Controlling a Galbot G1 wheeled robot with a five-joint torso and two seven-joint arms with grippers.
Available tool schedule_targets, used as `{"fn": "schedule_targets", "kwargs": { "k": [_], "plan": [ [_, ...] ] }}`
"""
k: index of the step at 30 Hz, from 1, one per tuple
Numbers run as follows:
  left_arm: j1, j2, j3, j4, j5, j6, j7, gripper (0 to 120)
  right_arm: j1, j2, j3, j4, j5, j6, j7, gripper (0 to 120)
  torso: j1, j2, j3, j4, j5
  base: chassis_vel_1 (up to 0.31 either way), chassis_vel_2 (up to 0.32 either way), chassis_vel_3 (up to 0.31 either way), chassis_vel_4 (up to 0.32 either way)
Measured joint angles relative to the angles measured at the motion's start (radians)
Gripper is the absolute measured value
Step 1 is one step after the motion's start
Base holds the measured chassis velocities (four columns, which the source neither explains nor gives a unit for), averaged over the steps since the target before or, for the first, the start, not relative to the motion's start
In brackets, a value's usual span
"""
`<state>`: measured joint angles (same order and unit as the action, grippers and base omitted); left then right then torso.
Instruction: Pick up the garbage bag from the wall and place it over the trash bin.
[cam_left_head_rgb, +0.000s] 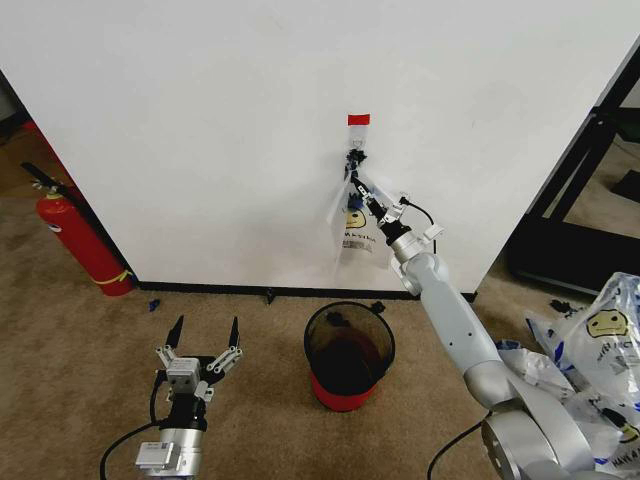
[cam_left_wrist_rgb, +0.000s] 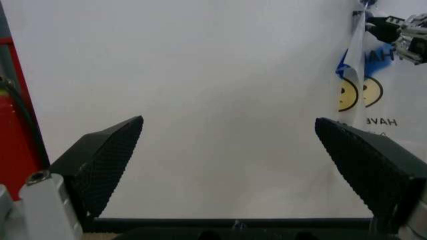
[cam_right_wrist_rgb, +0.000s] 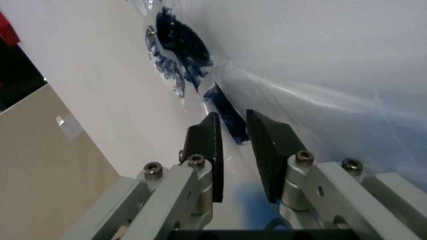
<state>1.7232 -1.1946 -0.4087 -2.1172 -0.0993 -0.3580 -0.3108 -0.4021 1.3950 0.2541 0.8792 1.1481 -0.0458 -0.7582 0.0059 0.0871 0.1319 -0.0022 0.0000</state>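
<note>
A: Garbage bag (cam_left_head_rgb: 352, 225) hangs flat on the wall (cam_left_head_rgb: 200, 130), long axis straight down from the black hook (cam_left_head_rgb: 353, 157) under the red tape tag (cam_left_head_rgb: 358, 119). How does it lie from the fingers?

B: Its upper part runs right between the narrowed fingers (cam_right_wrist_rgb: 267, 145) of the right gripper (cam_left_head_rgb: 362, 189), just under the hook. The wrist view shows film in the slim gap, though I'd only judge it pinched (contact itself is hard to see).

A: And the other arm?

B: The left gripper (cam_left_head_rgb: 204, 338) sits low and well apart, fingers (cam_left_wrist_rgb: 100, 162) spread wide, holding nothing. The right arm is clearly nearer.

A: What's around?

B: The trash bin (cam_left_head_rgb: 349, 356) stands on the carpet below the fingers, mouth open. A fire extinguisher (cam_left_head_rgb: 80, 240) is far off, a heap of similar bags (cam_left_head_rgb: 600, 350) on the opposite side. Only the hook stands in the way.
</note>
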Motion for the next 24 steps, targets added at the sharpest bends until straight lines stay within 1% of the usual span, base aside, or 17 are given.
{"fn": "schedule_targets", "kwargs": {
  "k": [13, 16, 17, 24],
  "plan": [
    [-0.001, 0.000, 0.000, -0.002, -0.005, 0.000, 0.000, 100, 0.028, 0.005, 0.003, -0.026, 0.001, -0.001, 0.001, 16, 0.000, 0.000, 0.000, -0.0004, 0.0000, 0.000, 0.000, 0.000, 0.000],
    [-0.001, 0.000, -0.001, -0.003, -0.005, 0.000, 0.000, 100, 0.031, 0.005, 0.004, -0.029, 0.001, 0.000, 0.003, 8, 0.000, 0.000, 0.000, 0.0001, 0.0001, 0.000, 0.000, 0.000, 0.000],
    [-0.001, 0.000, -0.001, -0.003, -0.006, 0.000, 0.000, 100, 0.031, 0.006, 0.004, -0.029, 0.001, 0.000, 0.003, 1, 0.000, 0.000, 0.000, 0.0001, -0.0002, 0.000, 0.000, 0.000, 0.000],
    [0.004, 0.000, -0.001, -0.006, -0.006, -0.002, 0.000, 100, 0.031, 0.012, 0.003, -0.031, -0.003, 0.001, 0.003, 0, 0.000, 0.000, 0.000, 0.0000, 0.0001, 0.000, 0.000, 0.000, 0.000]
  ]
}}
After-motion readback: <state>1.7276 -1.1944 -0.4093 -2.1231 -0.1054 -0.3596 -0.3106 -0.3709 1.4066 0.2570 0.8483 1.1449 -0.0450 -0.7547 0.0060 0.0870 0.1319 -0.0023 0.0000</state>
